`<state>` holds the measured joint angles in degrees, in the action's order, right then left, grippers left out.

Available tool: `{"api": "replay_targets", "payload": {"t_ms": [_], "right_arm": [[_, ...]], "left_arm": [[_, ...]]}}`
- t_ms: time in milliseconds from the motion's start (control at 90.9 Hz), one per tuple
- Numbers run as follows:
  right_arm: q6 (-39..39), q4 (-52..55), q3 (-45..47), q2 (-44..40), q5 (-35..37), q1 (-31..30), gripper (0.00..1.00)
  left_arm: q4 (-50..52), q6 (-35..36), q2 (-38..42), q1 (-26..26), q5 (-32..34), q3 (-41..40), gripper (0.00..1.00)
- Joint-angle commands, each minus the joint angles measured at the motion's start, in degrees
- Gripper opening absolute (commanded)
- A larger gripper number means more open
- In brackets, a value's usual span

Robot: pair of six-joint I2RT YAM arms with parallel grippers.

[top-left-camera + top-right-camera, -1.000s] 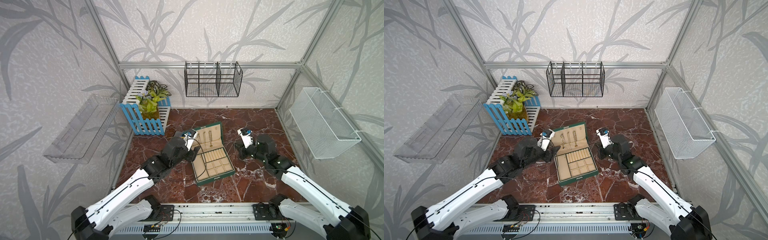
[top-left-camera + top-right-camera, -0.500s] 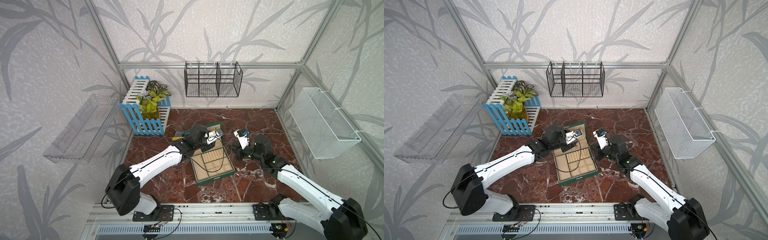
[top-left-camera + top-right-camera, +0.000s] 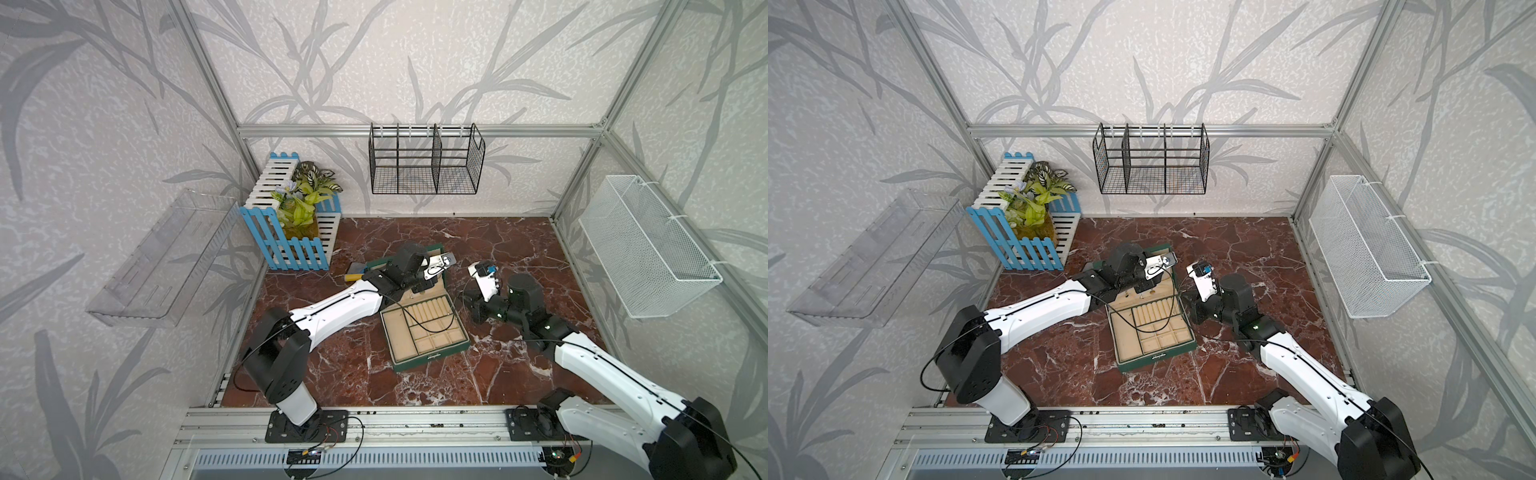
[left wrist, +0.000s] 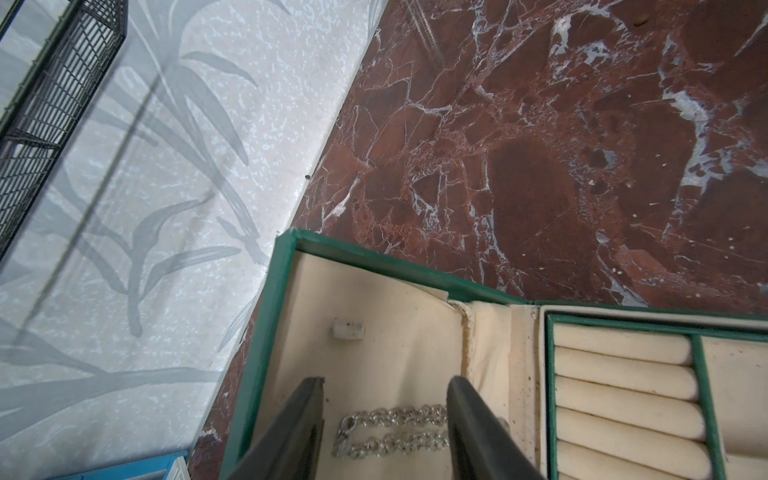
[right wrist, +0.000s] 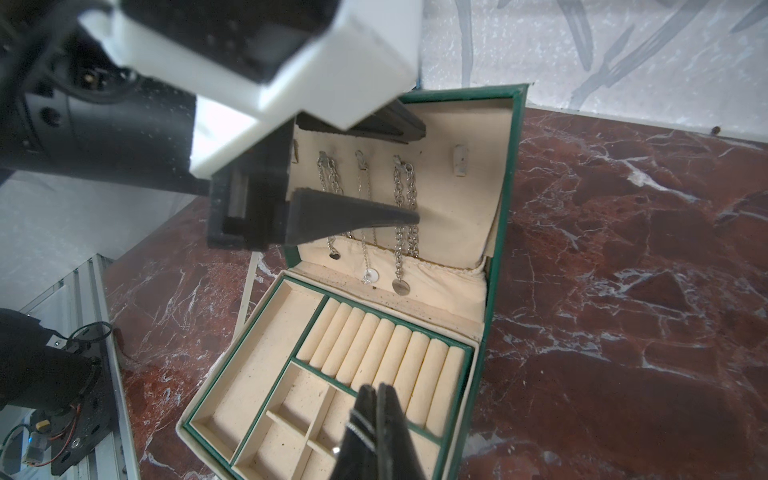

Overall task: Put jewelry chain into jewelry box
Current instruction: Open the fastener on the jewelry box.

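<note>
A: While the jewelry box (image 3: pixel 432 359) sits open in both top views, what does the left wrist view show?
B: The left gripper (image 4: pixel 384 380) half-spread astride a chunky chain (image 4: pixel 395 430) on the lid lining (image 4: pixel 374 291), gripping nothing.
A: And the right wrist view?
B: The right gripper (image 5: pixel 377 386) pinched tight on a fine chain (image 5: pixel 358 424), just beside the box. It's mid-delivery, I judge. Next it must reach the free hook (image 5: pixel 459 160)
</note>
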<state>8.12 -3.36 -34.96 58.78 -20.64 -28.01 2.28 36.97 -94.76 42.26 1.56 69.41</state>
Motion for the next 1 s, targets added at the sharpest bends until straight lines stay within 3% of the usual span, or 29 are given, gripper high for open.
{"api": "replay_targets", "payload": {"t_ms": [0,297,462,990], "right_arm": [[0.23,-1.83,0.59,-1.28,-0.71,0.24,0.0],[0.39,-1.84,1.42,-2.33,-0.63,0.3,0.0],[0.5,-1.53,1.74,-2.45,-0.28,0.32,0.0],[0.74,-2.06,2.65,-1.92,0.29,0.26,0.0]], "left_arm": [[-2.66,0.57,-1.31,0.13,2.62,1.78,0.51],[-3.8,1.61,-4.86,0.02,2.55,3.94,0.5],[-2.77,1.37,-6.02,0.04,1.37,4.75,0.45],[-7.3,5.5,-2.73,0.89,-0.11,-3.04,0.28]]}}
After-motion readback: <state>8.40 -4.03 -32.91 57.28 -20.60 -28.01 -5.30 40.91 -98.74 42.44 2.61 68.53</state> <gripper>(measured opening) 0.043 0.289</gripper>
